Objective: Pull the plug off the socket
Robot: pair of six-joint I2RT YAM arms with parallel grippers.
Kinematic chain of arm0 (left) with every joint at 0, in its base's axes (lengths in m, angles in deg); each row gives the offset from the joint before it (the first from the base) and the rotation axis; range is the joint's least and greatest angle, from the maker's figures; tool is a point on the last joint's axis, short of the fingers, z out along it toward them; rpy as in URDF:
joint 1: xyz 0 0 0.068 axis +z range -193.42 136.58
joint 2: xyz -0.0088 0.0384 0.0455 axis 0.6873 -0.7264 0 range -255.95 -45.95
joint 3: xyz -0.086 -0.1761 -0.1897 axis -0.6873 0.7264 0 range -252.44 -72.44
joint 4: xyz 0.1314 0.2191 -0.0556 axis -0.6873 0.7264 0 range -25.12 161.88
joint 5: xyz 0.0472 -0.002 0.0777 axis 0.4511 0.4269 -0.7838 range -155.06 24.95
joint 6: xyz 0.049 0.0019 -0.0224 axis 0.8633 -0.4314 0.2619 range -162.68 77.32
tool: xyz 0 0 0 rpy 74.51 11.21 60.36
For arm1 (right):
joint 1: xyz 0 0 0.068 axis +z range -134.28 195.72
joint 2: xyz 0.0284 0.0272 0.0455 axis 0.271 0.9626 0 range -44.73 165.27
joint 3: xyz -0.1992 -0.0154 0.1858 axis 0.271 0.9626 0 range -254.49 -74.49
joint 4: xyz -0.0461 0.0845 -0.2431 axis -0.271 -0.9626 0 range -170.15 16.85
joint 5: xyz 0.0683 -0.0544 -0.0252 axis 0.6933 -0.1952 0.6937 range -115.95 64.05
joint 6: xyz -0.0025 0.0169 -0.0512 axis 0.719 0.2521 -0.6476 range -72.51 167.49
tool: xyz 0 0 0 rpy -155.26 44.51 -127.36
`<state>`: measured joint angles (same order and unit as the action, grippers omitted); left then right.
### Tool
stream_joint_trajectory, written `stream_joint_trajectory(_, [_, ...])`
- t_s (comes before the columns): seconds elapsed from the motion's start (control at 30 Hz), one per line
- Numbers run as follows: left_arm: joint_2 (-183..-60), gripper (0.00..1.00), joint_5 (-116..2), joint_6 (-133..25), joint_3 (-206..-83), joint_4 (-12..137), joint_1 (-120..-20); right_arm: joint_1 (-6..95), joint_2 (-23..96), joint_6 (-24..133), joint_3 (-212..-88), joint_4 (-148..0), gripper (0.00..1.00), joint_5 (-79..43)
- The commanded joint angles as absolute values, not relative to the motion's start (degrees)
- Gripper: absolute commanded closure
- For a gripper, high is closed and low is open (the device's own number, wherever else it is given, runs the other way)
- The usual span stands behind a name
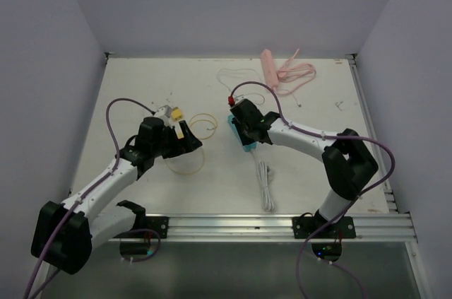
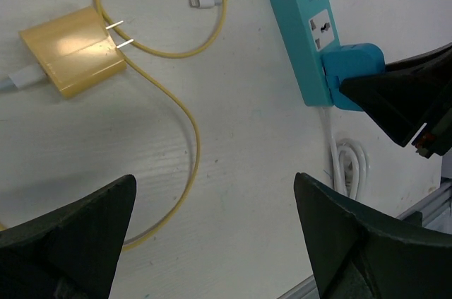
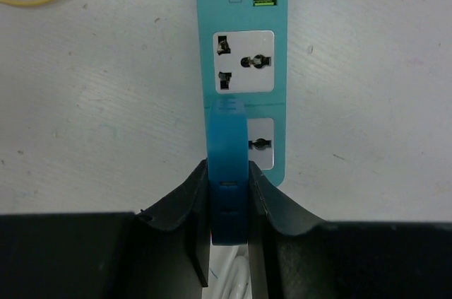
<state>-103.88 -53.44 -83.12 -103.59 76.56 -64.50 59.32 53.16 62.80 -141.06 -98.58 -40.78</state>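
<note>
The socket is a teal power strip (image 3: pixel 244 30) lying flat on the white table. A blue plug (image 3: pixel 227 150) sits in its nearest outlet, and my right gripper (image 3: pixel 227 172) is shut on the plug, with both black fingers pressed against its sides. In the left wrist view the same strip (image 2: pixel 296 23) and plug (image 2: pixel 353 66) lie at the upper right, with the right fingers (image 2: pixel 402 101) on the plug. My left gripper (image 2: pixel 215 193) hangs open over bare table to the left of the strip (image 1: pixel 240 136), holding nothing.
A yellow charger block (image 2: pixel 70 59) and its looping yellow cable (image 2: pixel 191 136) lie beside my left gripper. The strip's white cord (image 1: pixel 266 186) is coiled near the front metal rail (image 1: pixel 282 225). A pink power strip (image 1: pixel 270 69) lies by the back wall.
</note>
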Motion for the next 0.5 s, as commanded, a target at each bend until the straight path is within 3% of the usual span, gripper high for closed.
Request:
stream_joint_trajectory(0.0, [-109.03, 0.03, -51.26, -86.7, -104.25, 66.21, -66.44, 59.14, 50.55, 62.87, -138.67, -96.27, 0.83, -37.9])
stream_joint_trajectory(0.13, [-117.04, 0.04, -51.34, -91.18, -105.56, 58.03, -70.65, 59.14, 48.09, 63.92, -135.67, -96.27, 0.93, -35.79])
stream_joint_trajectory(0.47, [-139.18, 0.16, -56.35, -101.2, -117.51, 48.45, -79.1, 60.2, 41.32, 67.44, -127.85, -96.18, 0.95, -31.66])
